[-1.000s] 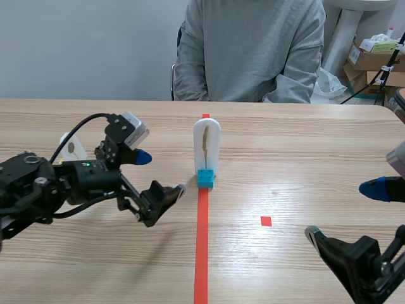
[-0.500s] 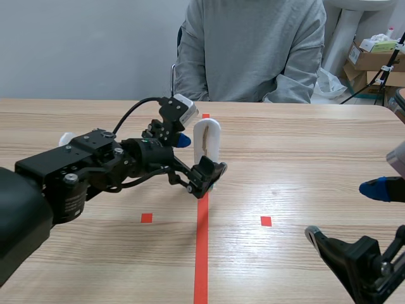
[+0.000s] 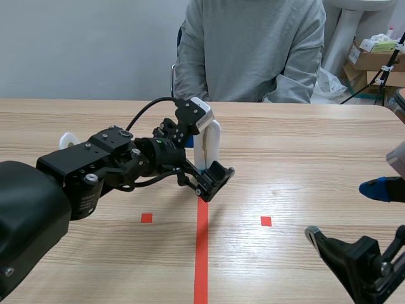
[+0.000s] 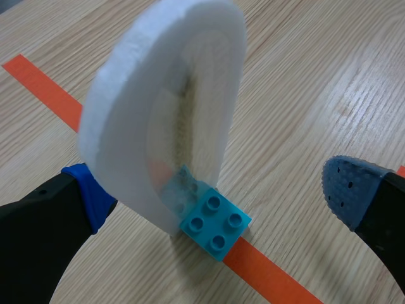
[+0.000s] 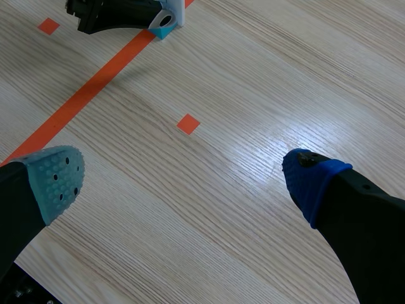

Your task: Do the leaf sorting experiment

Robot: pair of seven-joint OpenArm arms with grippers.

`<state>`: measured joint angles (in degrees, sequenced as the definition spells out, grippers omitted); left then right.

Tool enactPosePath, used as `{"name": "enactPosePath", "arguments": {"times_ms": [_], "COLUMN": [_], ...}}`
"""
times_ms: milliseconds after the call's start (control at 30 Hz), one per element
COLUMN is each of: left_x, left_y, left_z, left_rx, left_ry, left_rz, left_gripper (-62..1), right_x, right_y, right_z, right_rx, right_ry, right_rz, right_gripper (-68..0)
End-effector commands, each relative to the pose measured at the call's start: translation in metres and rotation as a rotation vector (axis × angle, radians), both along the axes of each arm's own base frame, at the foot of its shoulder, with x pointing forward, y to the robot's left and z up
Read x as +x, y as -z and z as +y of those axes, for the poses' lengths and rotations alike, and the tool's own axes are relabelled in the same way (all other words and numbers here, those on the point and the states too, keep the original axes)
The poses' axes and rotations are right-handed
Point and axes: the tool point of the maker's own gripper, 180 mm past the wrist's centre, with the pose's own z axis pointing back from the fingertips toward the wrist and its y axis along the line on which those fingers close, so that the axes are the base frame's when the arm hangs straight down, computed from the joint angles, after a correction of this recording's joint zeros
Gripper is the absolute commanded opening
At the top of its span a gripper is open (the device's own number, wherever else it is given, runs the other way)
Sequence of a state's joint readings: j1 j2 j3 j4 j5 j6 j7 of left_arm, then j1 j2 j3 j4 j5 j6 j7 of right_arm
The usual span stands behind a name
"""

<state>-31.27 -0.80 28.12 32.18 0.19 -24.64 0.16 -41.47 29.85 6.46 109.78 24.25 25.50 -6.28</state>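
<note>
A white arch-shaped holder with a dried leaf inside stands upright on a teal brick, on the red tape line at mid-table. My left gripper is open and straddles it. In the left wrist view the holder stands between the fingers, close to one blue pad and well apart from the other pad. A second white holder peeks out behind the left arm at the far left. My right gripper hangs open over bare table at the near right, holding nothing.
A person in a grey sweater sits across the table, hands out of sight. Cardboard boxes stand off the table at the back right. In the right wrist view the teal brick and the left gripper's finger lie far ahead.
The left arm has swung right from the table's left side to the middle, and its open fingers now flank the holder on the tape line. The right arm has not moved.
</note>
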Motion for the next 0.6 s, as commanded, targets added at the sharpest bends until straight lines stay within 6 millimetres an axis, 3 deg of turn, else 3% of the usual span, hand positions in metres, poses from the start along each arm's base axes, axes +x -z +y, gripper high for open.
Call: {"name": "enactPosePath", "arguments": {"times_ms": [0, 100, 433, 567], "left_x": [0.0062, 0.0062, 0.0069, 0.0072], "left_y": [-0.0168, -0.0171, -0.0219, -0.0237], "left_z": [-0.0091, -0.0101, -0.0148, -0.0154], "left_rx": [-0.034, -0.034, -0.056, -0.064], "left_ry": [0.01, 0.01, 0.011, 0.012], "left_rz": [-0.04, -0.042, -0.056, -0.063], "left_gripper": [1.4, 0.5, -27.4, -33.7], "right_x": [0.0061, 0.0061, 0.0061, 0.0061], "right_y": [-0.0103, -0.0103, -0.0103, -0.0103], "right_z": [0.002, 0.002, 0.002, 0.002], "right_rx": [0.015, 0.015, 0.015, 0.015], "right_ry": [0.0, 0.0, 0.0, 0.0], "right_rz": [-0.04, -0.04, -0.04, -0.04], "right_gripper": [-1.9, -1.9, -1.9, -1.9]}}
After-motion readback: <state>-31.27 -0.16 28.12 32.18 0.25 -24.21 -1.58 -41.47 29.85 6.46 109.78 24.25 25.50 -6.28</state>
